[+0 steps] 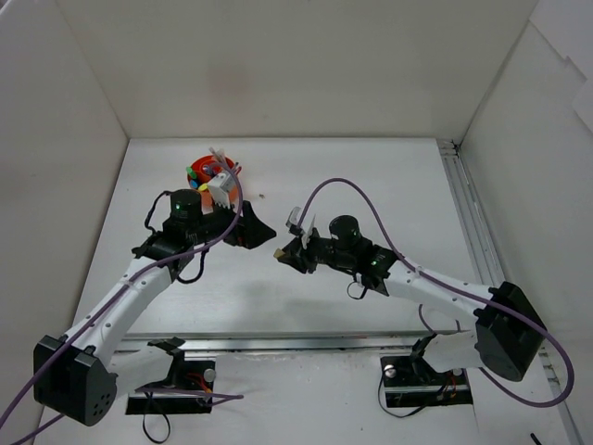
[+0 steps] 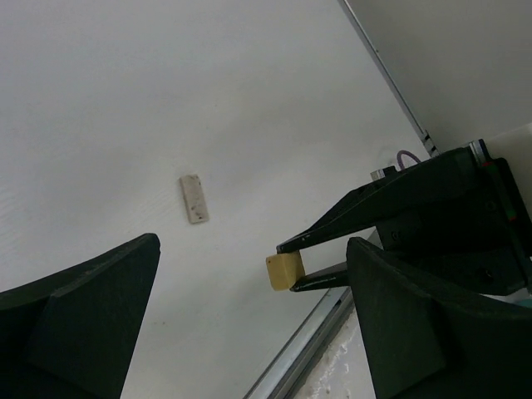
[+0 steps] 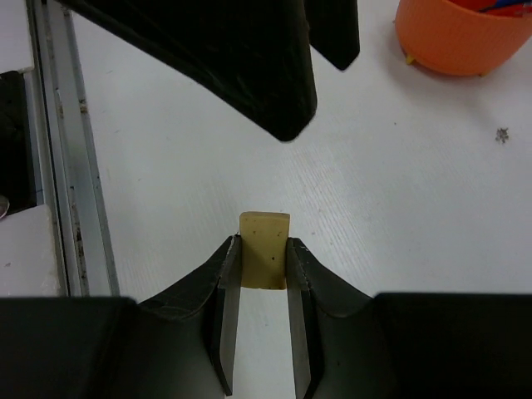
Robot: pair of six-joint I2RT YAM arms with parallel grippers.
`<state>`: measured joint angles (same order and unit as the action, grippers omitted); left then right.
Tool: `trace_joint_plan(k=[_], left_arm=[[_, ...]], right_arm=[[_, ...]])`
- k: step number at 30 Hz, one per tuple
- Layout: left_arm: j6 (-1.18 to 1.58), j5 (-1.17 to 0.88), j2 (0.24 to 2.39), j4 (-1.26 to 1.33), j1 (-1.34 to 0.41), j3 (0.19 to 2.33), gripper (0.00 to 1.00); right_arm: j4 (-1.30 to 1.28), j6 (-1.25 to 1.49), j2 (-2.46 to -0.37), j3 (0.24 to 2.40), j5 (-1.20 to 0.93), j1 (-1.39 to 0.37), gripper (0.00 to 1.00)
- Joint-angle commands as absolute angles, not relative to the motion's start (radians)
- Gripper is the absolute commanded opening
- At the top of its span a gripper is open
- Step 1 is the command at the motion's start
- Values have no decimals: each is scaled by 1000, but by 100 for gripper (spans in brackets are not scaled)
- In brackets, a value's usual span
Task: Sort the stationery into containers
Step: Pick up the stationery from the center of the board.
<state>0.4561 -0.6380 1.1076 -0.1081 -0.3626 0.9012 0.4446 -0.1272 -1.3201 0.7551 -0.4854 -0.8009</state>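
White tabletop, walled in white: toward the back left, the orange organizer (image 1: 211, 174) holds pens. The left gripper (image 1: 259, 229), fingers spread wide, faces the right gripper (image 1: 283, 252), which pinches a beige eraser (image 3: 265, 241) above the table, likely for a handover. A pale eraser (image 2: 194, 198) lies well apart, and nothing stands between the grippers.

The left pincer (image 2: 249, 328) gapes wide, facing the narrowly clamped right pincer (image 3: 264, 249).

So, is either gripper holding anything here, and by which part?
The right gripper pinches a beige eraser by opposite sides near one end; the left gripper is open, empty.
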Motion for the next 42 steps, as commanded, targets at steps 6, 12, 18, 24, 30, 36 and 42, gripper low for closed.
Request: trace_joint_plan(k=[6, 12, 18, 24, 30, 36, 42], left_arm=[[515, -807, 1088, 95, -400, 827, 87], [531, -802, 1108, 109, -433, 813, 70], [529, -822, 1134, 118, -453, 821, 49], [532, -828, 1173, 118, -463, 831, 34], [546, -839, 1200, 126, -463, 841, 0], [563, -792, 1171, 129, -463, 841, 0], [496, -601, 1131, -73, -382, 960, 0]], right_arm=[[577, -193, -1217, 762, -482, -819, 10], [589, -195, -1195, 753, -472, -827, 10], [592, -209, -1178, 749, -417, -839, 10], [606, -232, -1167, 753, -413, -848, 11], [618, -239, -1140, 747, -394, -850, 11], [617, -216, -1124, 735, -319, -851, 33], [614, -163, -1120, 732, -255, -851, 98]])
